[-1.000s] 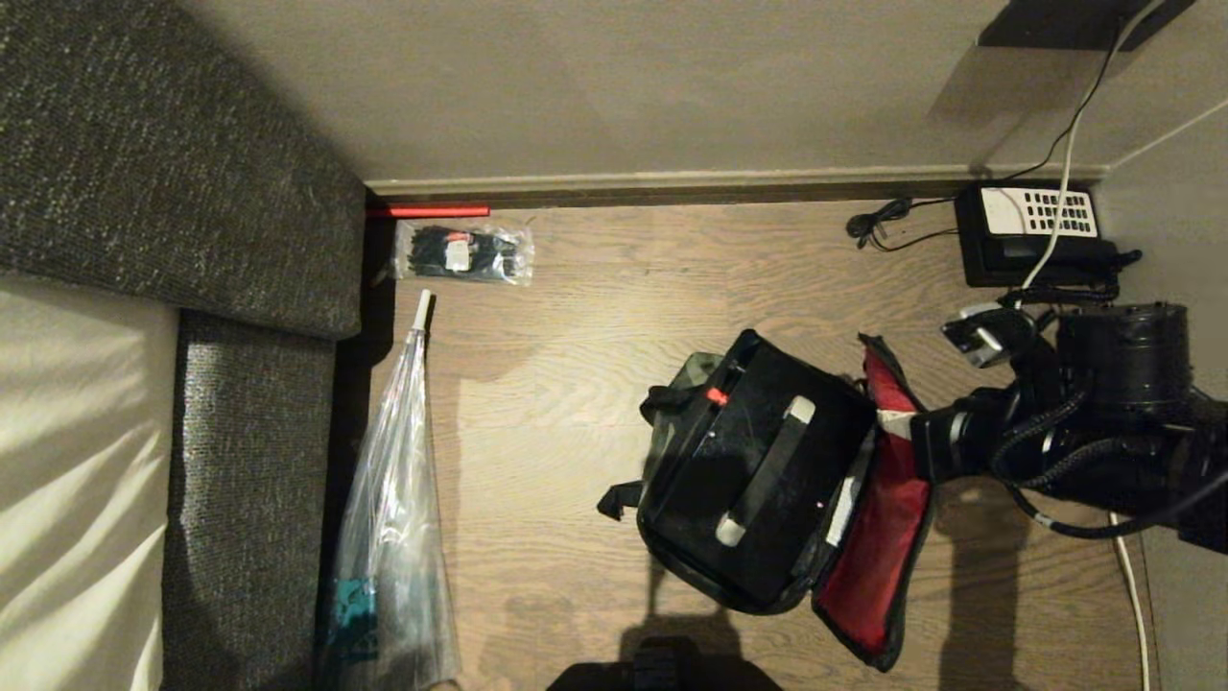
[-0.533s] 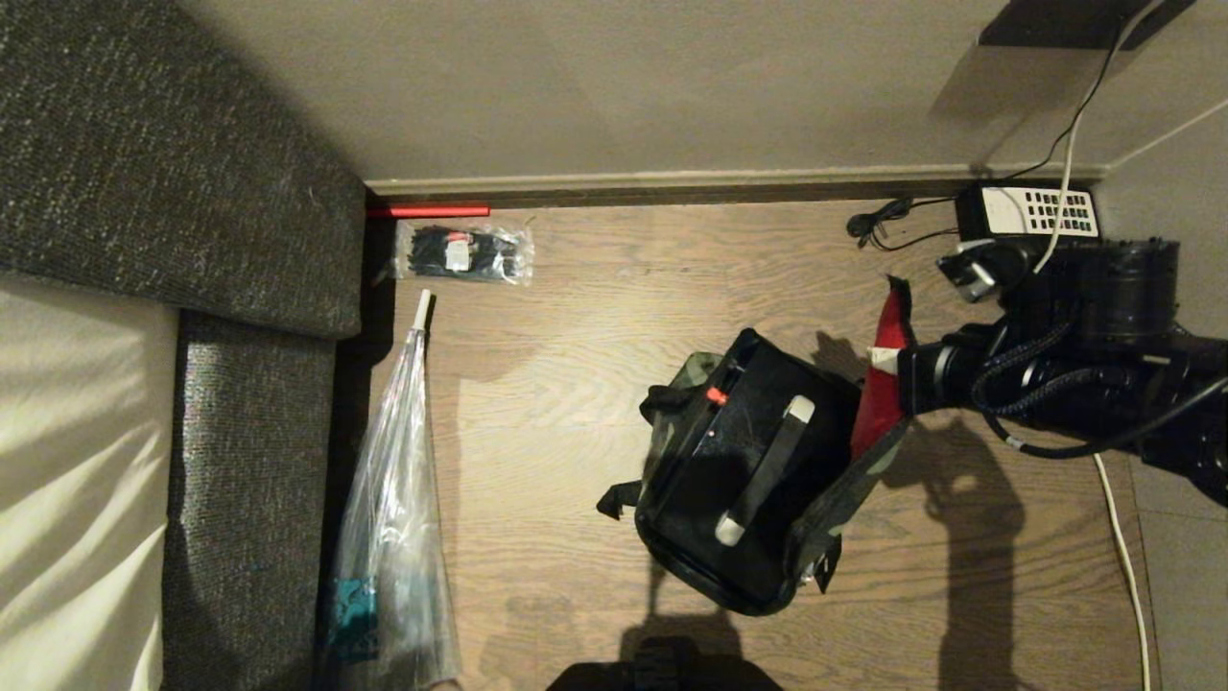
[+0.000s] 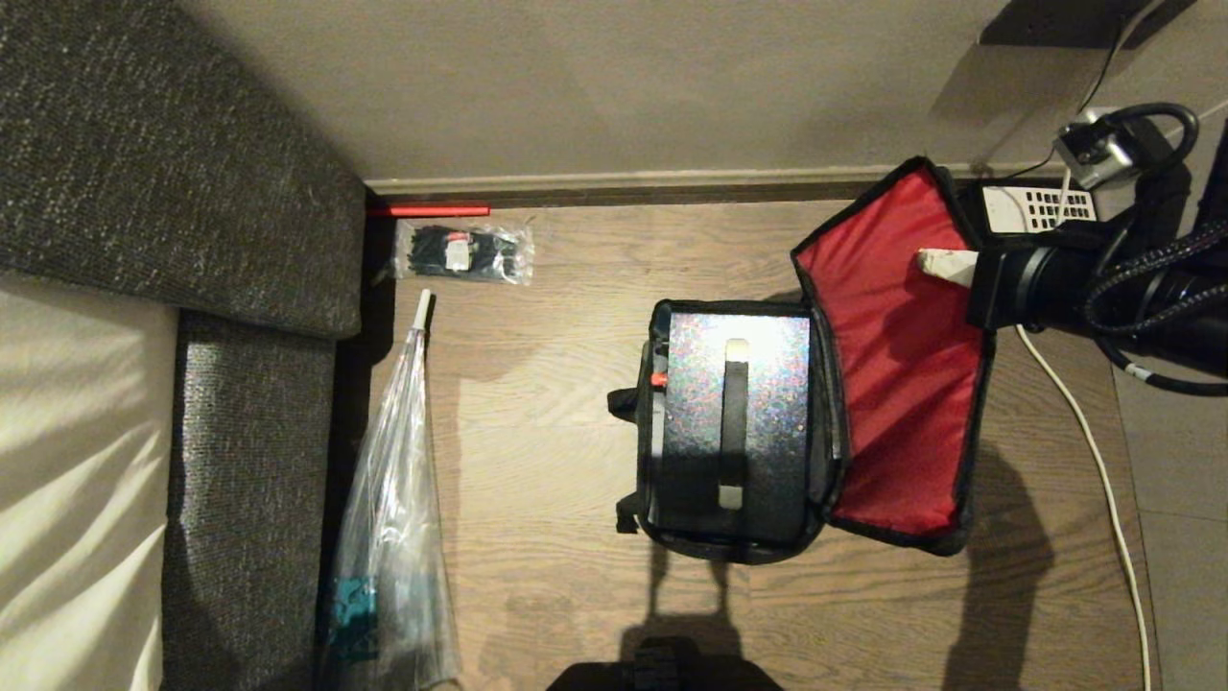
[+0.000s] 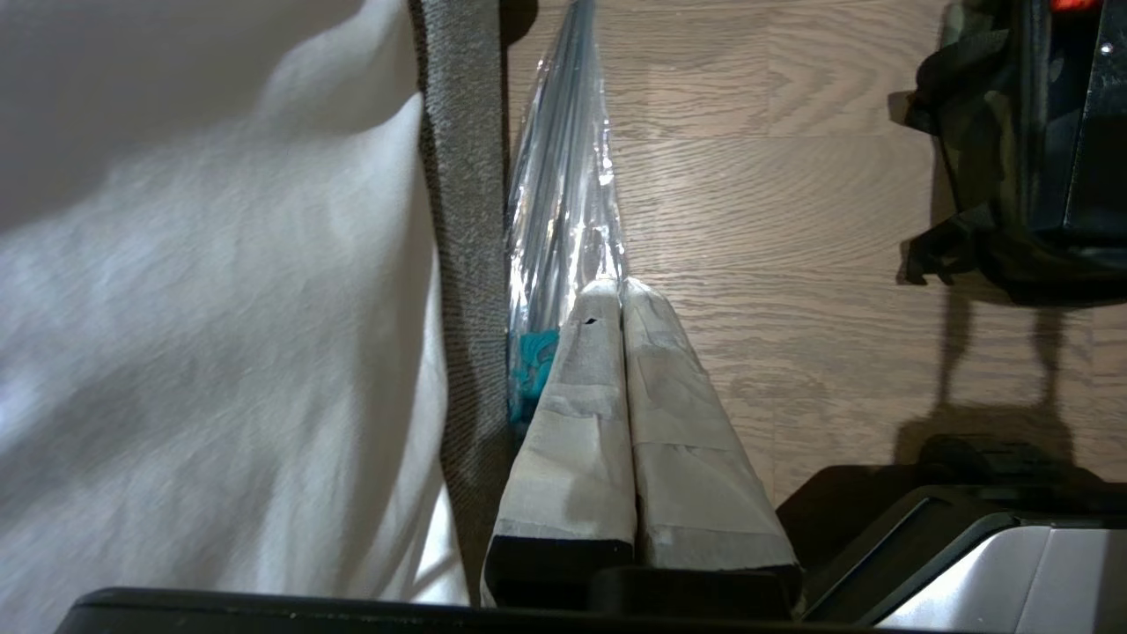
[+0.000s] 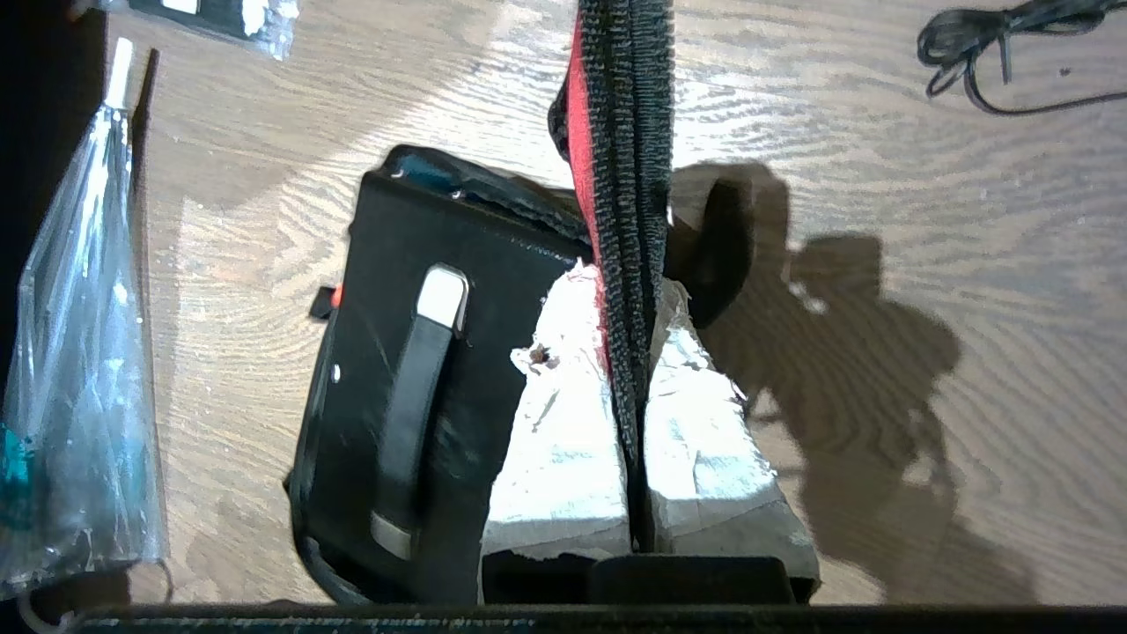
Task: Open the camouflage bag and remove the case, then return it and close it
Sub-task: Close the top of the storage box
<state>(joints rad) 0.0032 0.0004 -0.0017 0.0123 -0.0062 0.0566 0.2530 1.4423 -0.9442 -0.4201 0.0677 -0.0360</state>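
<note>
Right gripper [image 5: 629, 352] is clamped on the camouflage bag [image 3: 902, 355] lid edge. It should be swung over the case [image 3: 734, 422] slowly, so nothing slips.

In the head view the raised red-lined flap of the camouflage bag [image 3: 892, 355] covers its own right wall and part of the black telephone [image 3: 1041, 209] behind it. The right hand [image 3: 945, 267] shows only one pale fingertip against the lining; the rest is behind the flap and wrist. The bag's walls hide the sides of the case [image 3: 734, 422]. The right arm runs off the picture's right edge. The clear plastic umbrella [image 3: 393, 518] is cut off at the bottom edge, and the contents of the small packet [image 3: 465, 252] are too small to tell.
</note>
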